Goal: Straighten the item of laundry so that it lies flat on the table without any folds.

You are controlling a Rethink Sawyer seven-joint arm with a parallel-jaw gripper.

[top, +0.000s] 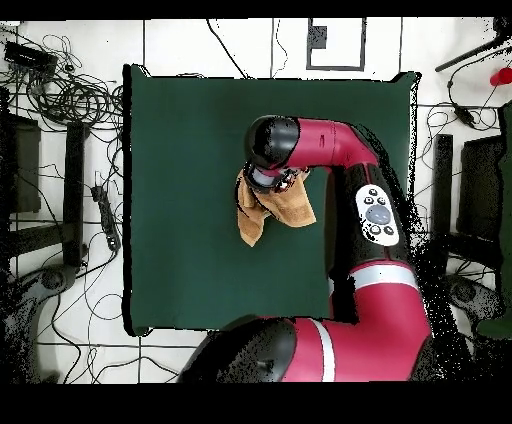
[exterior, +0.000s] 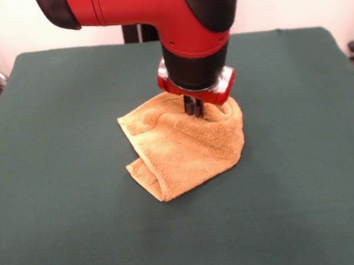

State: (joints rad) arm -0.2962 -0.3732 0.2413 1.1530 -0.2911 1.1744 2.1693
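Note:
The orange-tan towel [exterior: 184,147] lies crumpled and folded over itself near the middle of the dark green table [exterior: 54,149]. My gripper [exterior: 194,110] slants down at the towel's far top edge. Its two black fingers are pressed together and pinch a raised ridge of cloth. The towel hangs from that pinch and spreads down to the table, with a folded corner at the near left. In the overhead view the towel [top: 262,215] shows partly under my wrist, which hides the fingers, on the table [top: 180,150].
My red arm [top: 350,160] reaches over the table's right half in the overhead view. Cables and equipment [top: 60,90] lie on the floor round the table. The pedestal's dark post [exterior: 138,33] stands behind the far edge.

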